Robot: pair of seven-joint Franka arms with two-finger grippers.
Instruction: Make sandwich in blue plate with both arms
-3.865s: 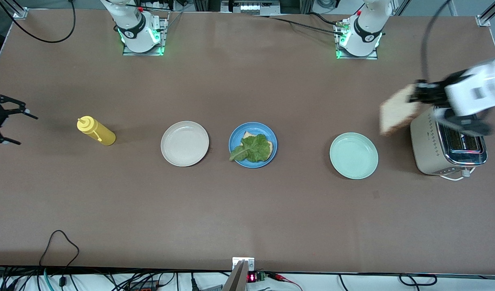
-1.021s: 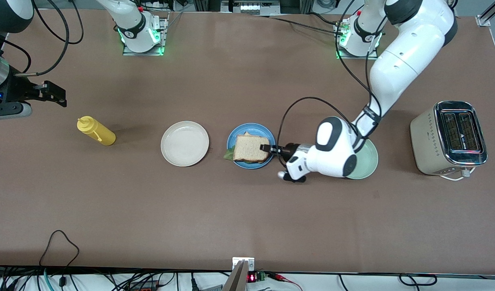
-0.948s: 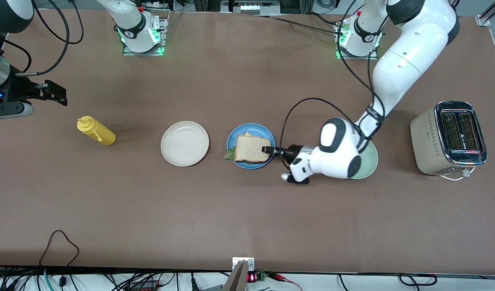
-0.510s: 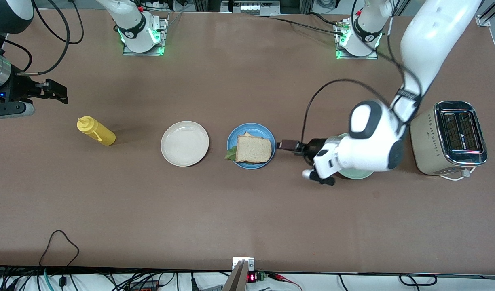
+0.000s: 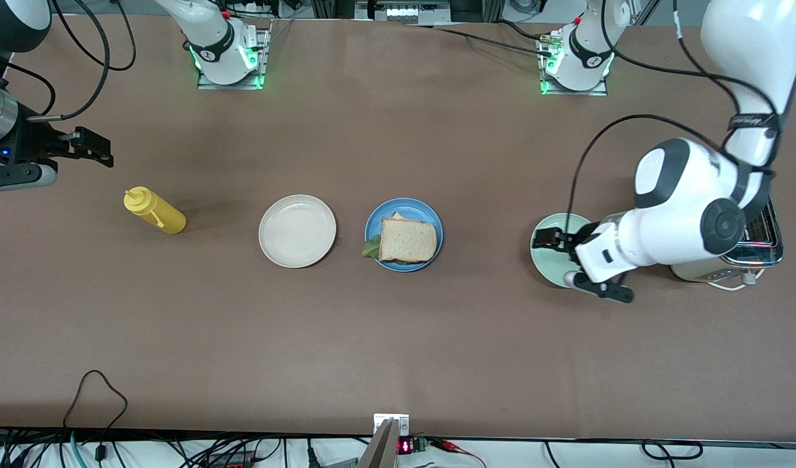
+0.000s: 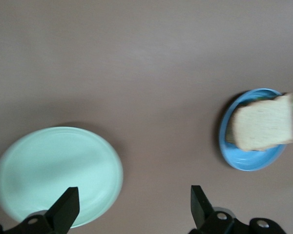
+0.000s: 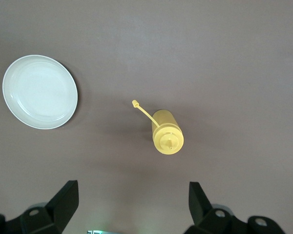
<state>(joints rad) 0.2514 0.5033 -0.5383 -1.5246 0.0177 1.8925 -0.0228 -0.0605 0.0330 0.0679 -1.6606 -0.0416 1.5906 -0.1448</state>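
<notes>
1. Here, the table (image 5: 398,338) carries every item in one row running from the right arm's end to the left arm's end: yellow squeeze bottle (image 5: 155,211), cream-white plate (image 5: 297,231), blue plate (image 5: 404,234), mint-green plate (image 5: 554,260), toaster (image 5: 756,250).
2. The left arm (image 5: 684,221) reaches out from its base and folds above the toaster; the left gripper (image 5: 546,238) hangs over the mint-green plate, fingers spread wide with nothing between them, as the left wrist view confirms.
3. The right arm (image 5: 8,26) waits at its own end of the table; the right gripper (image 5: 93,147) is over bare table by the squeeze bottle, fingers wide apart and empty.
4. The sandwich (image 5: 407,240) lies flat on the blue plate: a toast slice on top, a lettuce edge (image 5: 370,247) showing at the side toward the cream-white plate.
5. Key relation: the sandwich lies well apart from the left gripper, toward the right arm's end; its top slice is near square, so no long axis governs an approach. The left gripper is judged the nearer of the two.
6. Change: 0.5 s ago the left gripper was just beside the blue plate's rim; it has since drawn back over the mint-green plate. The sandwich has not moved.
</notes>
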